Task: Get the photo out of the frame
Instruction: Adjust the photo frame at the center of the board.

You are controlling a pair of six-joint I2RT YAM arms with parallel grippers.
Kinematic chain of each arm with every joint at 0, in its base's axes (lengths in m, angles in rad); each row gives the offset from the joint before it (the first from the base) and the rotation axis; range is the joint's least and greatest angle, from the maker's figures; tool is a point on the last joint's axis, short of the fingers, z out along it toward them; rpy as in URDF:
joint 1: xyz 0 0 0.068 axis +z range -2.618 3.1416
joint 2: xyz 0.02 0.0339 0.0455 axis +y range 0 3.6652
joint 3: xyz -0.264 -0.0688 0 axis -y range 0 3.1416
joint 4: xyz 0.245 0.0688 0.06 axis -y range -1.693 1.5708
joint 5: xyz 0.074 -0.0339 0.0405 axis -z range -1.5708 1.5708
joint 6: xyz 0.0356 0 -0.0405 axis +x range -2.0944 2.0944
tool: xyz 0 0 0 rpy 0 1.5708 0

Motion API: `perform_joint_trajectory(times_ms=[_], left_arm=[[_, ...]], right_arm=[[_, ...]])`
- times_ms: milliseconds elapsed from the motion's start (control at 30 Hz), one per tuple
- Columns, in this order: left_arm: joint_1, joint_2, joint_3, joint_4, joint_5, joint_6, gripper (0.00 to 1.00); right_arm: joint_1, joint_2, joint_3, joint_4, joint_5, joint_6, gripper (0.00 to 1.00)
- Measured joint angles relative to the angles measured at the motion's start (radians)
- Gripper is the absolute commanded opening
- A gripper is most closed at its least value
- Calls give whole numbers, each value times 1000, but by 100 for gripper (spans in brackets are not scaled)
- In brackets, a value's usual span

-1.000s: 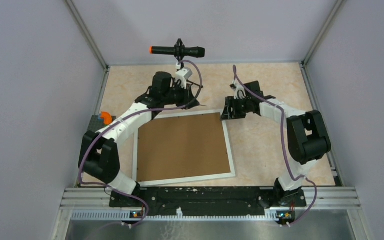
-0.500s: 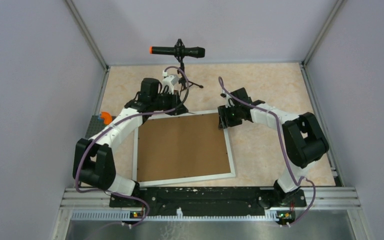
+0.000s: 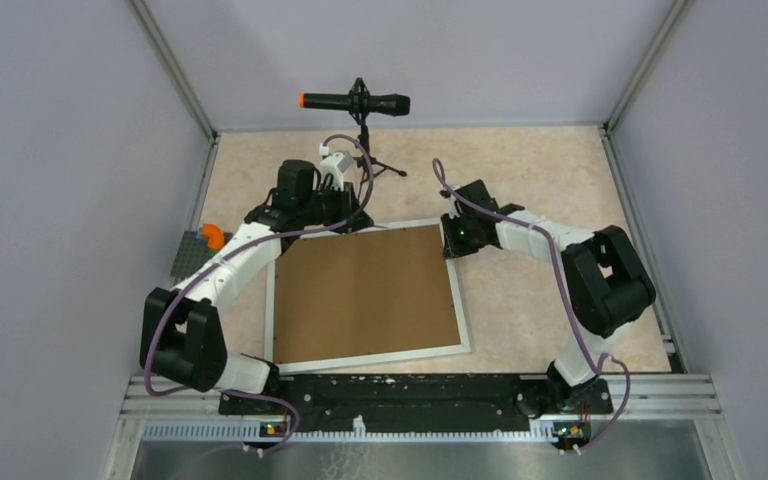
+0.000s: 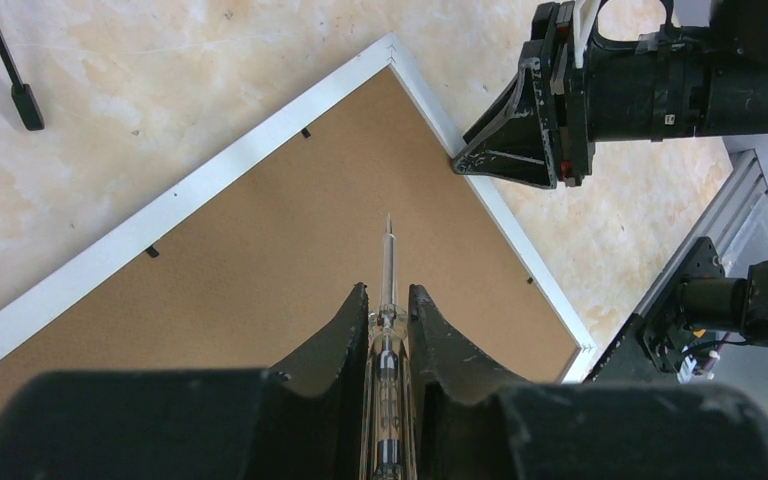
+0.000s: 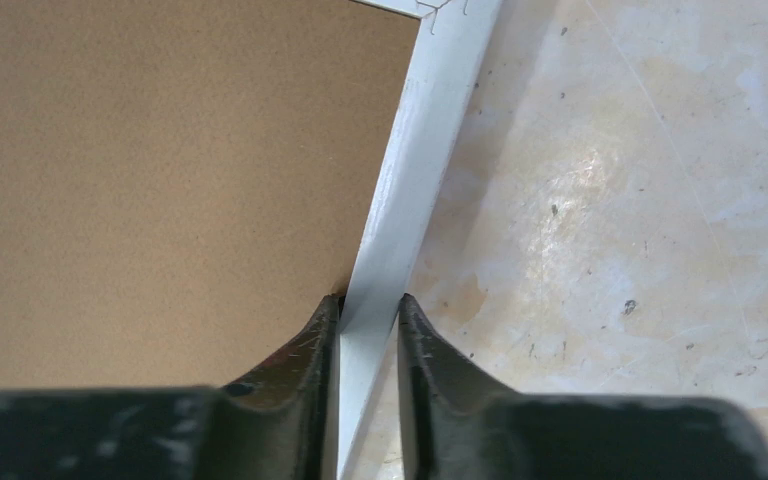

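The frame [image 3: 370, 354] lies face down on the table, its brown backing board [image 3: 365, 290] up and ringed by the thin white border. The photo is hidden beneath the board. My left gripper [image 3: 345, 218] hovers over the frame's far edge, shut on a slim screwdriver [image 4: 388, 255] with a clear handle. The bare metal shaft points down at the backing board [image 4: 290, 250] without touching it. My right gripper [image 5: 370, 300] is shut on the frame's right white border [image 5: 430, 130] near the far right corner. In the left wrist view the right gripper [image 4: 460, 165] sits at that edge.
A black microphone with an orange tip [image 3: 355, 102] stands on a small tripod at the back. An orange piece on a dark plate [image 3: 208, 237] sits at the left wall. Enclosure walls close in three sides, and a metal rail [image 3: 410, 385] runs along the near edge.
The left arm swung left and nearer, bringing the screwdriver over the frame's far edge. The right gripper moved onto the frame's right border and narrowed its jaws around it.
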Motion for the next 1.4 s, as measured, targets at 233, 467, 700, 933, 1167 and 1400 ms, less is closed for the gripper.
perform_joint_trajectory(times_ms=[233, 467, 700, 933, 1167, 1400], left_arm=[[0, 0, 0, 0, -16, 0, 0], [0, 0, 0, 1, -21, 0, 0], [3, 13, 0, 7, -21, 1, 0], [4, 37, 0, 16, 1, 5, 0], [5, 38, 0, 31, 37, 4, 0], [5, 38, -5, 55, 43, 0, 0]], right_arm=[[-4, 33, 50, -18, 18, 26, 0], [-54, 112, 151, -60, -54, 37, 0], [-99, 216, 289, -76, -89, 27, 0], [-139, 264, 358, -82, -144, -7, 53], [-176, 223, 359, -121, -177, -86, 54], [-159, 200, 358, -135, -171, -95, 56]])
